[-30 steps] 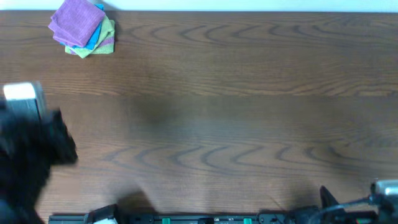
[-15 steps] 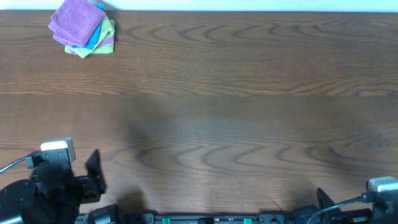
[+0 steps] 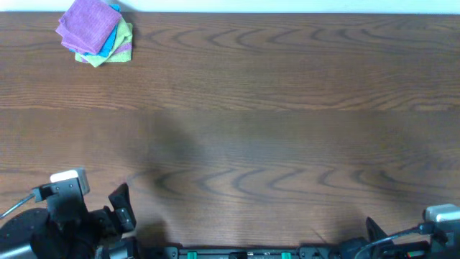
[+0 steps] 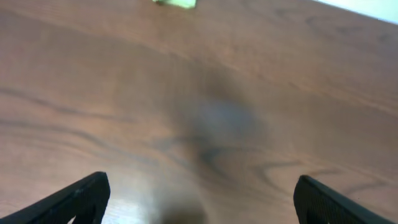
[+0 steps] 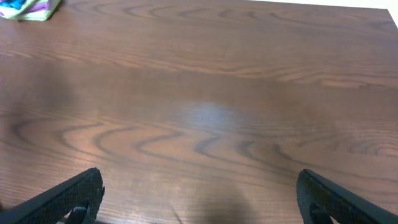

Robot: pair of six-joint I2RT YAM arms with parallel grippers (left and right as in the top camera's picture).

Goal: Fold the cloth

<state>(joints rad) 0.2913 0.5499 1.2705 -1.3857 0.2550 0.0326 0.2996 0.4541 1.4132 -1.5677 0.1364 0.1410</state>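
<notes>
The cloth [image 3: 90,27] lies folded on a blue cloth [image 3: 109,44] and a yellow-green cloth [image 3: 123,36] at the table's [image 3: 273,129] far left. The left gripper [image 4: 202,196] and the right gripper [image 5: 199,193] hover released and empty at the near edge.

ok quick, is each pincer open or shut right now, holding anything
left pincer: open, holding nothing
right pincer: open, holding nothing

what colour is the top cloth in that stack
Lilac purple; the cloth shows best in the overhead view.
</notes>
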